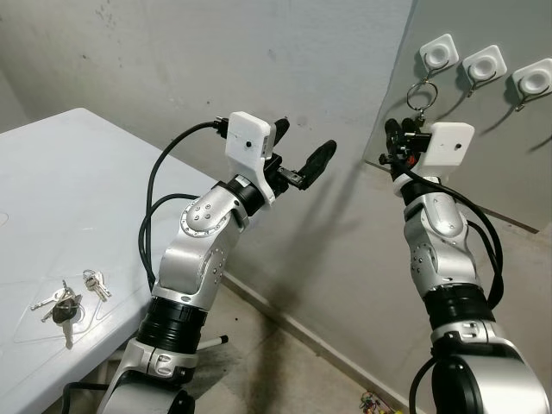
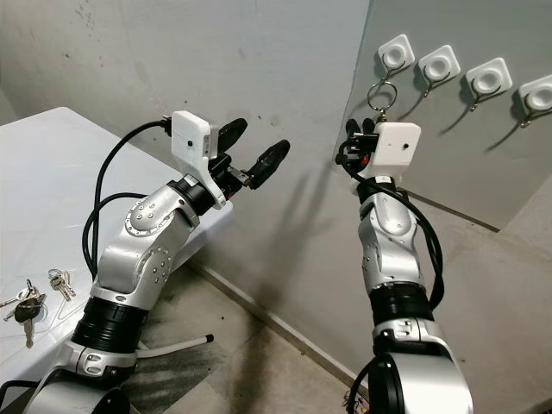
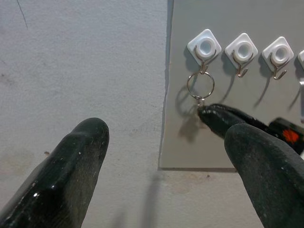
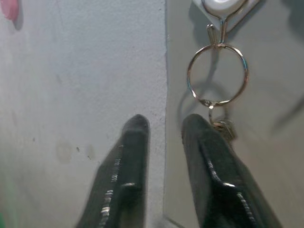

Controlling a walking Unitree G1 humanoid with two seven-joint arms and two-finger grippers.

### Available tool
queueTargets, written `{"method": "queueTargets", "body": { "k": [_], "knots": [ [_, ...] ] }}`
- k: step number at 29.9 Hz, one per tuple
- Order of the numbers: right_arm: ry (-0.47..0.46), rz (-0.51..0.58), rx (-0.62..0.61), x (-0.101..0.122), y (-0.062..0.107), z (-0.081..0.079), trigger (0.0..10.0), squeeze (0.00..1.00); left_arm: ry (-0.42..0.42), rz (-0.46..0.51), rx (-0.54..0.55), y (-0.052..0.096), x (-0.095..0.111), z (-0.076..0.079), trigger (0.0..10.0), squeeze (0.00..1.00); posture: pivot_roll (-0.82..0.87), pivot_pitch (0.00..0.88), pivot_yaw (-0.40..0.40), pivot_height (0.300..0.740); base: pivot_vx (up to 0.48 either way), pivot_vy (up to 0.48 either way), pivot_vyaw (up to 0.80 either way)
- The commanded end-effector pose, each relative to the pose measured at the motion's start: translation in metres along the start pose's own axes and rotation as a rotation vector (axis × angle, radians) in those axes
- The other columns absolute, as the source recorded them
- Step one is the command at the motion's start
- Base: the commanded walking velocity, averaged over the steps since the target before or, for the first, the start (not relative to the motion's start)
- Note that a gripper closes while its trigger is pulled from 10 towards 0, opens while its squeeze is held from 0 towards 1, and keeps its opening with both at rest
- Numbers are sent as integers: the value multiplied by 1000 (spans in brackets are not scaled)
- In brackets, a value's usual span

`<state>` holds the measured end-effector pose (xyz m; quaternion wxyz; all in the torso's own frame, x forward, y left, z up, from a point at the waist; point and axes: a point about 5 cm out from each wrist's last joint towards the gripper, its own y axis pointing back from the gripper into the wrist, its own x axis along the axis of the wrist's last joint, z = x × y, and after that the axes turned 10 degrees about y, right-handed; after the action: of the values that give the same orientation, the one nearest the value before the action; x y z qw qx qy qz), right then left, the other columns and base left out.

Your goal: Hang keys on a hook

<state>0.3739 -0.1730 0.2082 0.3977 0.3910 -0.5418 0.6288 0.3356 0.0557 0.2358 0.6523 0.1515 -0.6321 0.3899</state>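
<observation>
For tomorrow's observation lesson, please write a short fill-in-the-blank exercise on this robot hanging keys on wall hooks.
1. The key ring hangs on the ____ hook of the row, counted from the robot's left.
2. The right gripper is just ____ the ring.
3. A second bunch of keys lies on the white ____.
4. The left gripper has its fingers ____.

Missing words: first; below; table; open

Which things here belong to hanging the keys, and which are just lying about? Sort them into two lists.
Belongs to the job:
key ring, already on the first hook
right gripper just below the ring
other hooks

Just lying about:
keys on the white table
left gripper, open in mid-air
</observation>
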Motion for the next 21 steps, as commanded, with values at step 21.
{"method": "queueTargets", "body": {
  "k": [21],
  "knots": [
    [-10, -124, -10, -38, 61, -7, 10000, 1000, 39, -79, 195, 31, -47, -24, 10000, 0, 16, 0, -22, 732, 0, 0, 0]
  ]
}}
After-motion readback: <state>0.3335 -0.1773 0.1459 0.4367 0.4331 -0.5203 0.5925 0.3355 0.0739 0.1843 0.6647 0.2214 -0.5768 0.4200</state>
